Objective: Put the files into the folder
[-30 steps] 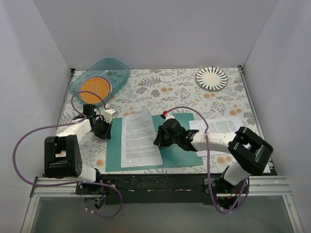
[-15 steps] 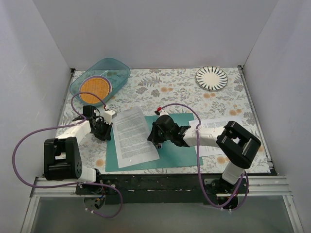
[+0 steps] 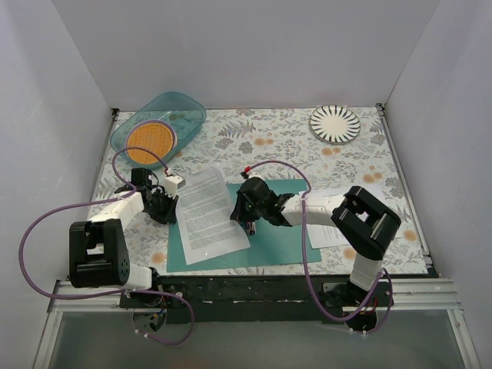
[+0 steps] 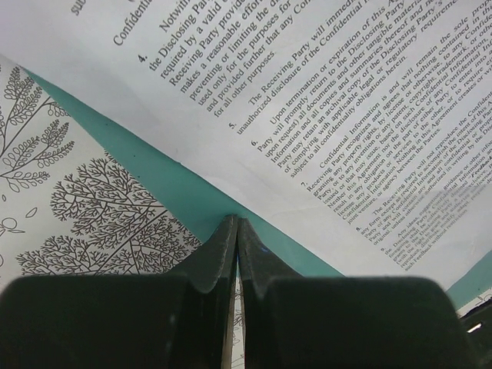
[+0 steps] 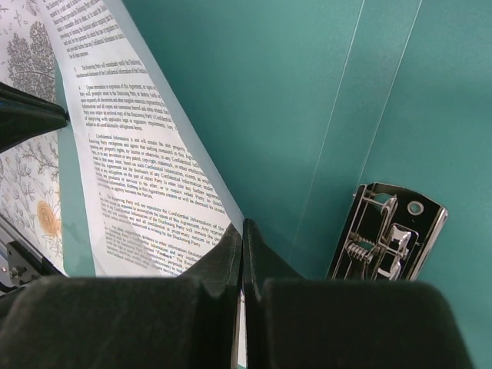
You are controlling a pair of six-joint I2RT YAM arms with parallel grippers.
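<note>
The teal folder (image 3: 284, 238) lies open and flat near the front edge of the table. One printed file sheet (image 3: 206, 215) lies tilted on its left half, its top past the folder's far edge. My right gripper (image 3: 243, 218) is shut on that sheet's right edge; in the right wrist view the sheet (image 5: 131, 154) runs into the gripper (image 5: 242, 227), beside the folder (image 5: 292, 92) and its metal clip (image 5: 388, 238). My left gripper (image 3: 164, 204) is shut on the folder's left edge; the left wrist view shows the gripper (image 4: 236, 221) at the folder (image 4: 177, 192), below the sheet (image 4: 323, 92). More files (image 3: 361, 194) lie at the right.
A translucent teal bowl (image 3: 157, 123) holding an orange disc (image 3: 150, 138) stands at the back left. A striped plate (image 3: 335, 123) sits at the back right. White walls close in the table on three sides. Purple cables loop by both arms.
My right gripper has moved left across the folder, dragging the sheet with it and turning its top to the left. The left gripper has stayed in place.
</note>
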